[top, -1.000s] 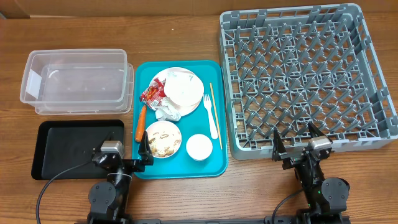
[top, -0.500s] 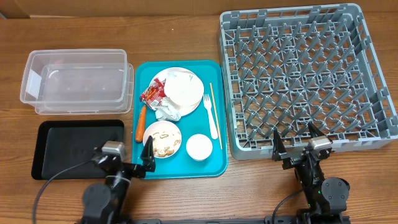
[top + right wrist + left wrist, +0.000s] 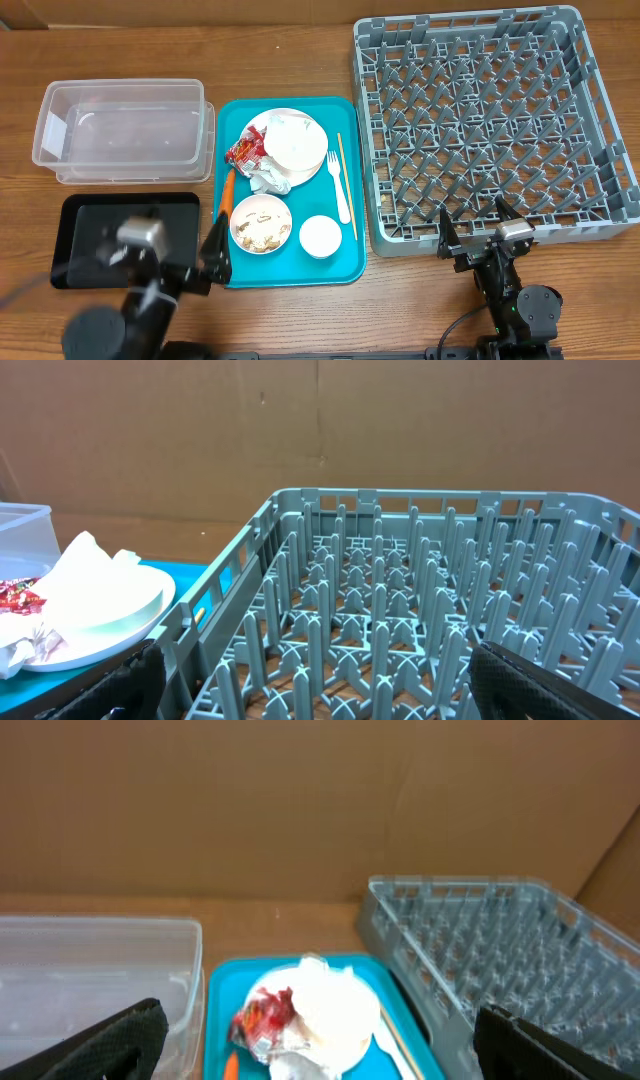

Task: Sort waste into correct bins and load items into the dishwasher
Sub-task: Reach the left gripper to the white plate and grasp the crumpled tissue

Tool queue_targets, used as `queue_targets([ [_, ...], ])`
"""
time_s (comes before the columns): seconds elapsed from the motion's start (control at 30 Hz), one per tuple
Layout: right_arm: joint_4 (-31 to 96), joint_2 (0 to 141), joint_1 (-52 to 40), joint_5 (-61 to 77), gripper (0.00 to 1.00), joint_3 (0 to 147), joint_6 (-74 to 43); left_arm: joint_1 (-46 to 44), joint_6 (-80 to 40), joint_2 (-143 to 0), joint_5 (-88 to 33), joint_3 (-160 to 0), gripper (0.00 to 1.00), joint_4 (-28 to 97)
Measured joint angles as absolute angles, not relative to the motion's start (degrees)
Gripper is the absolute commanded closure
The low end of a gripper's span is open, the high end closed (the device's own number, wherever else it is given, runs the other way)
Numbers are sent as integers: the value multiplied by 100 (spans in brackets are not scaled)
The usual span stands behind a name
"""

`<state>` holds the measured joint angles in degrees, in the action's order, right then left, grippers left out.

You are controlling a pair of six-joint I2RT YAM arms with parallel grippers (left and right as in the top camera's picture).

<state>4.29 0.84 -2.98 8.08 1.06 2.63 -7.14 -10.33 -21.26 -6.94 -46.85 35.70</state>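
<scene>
On the teal tray (image 3: 350, 255) lie a red wrapper (image 3: 244, 151), white napkins (image 3: 268, 179), a carrot (image 3: 227, 192), stacked white plates (image 3: 300, 150), a bowl of food scraps (image 3: 261, 224), a small cup (image 3: 320, 236), a fork (image 3: 339, 192) and a wooden stick (image 3: 346, 185). The clear tub (image 3: 120, 135) and black tray (image 3: 85, 215) sit to the left, the grey dish rack (image 3: 490, 120) to the right. My left gripper (image 3: 180, 255), blurred, hangs open over the black tray's right end. In its wrist view the left gripper (image 3: 320, 1050) faces the wrapper (image 3: 262, 1016). My right gripper (image 3: 478, 236) stands open and holds nothing at the rack's front edge.
The table is bare wood round the containers. A brown cardboard wall (image 3: 300, 800) closes off the back. In the right wrist view the rack's upright pegs (image 3: 420, 610) fill the space in front of the right gripper (image 3: 320, 685).
The left arm has lifted, staying near the teal tray's front left corner, still open. The right arm has not moved.
</scene>
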Motion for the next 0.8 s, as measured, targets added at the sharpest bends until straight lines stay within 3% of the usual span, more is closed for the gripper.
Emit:
queue_targets([
  [0.4, 429, 84, -298, 810, 0, 106, 263, -753, -969, -6173, -897, -7487, 0, 5970],
  [0.8, 432, 84, -298, 808, 0, 106, 263, -829, -969, -8624, -2480, -7712, 0, 6119],
])
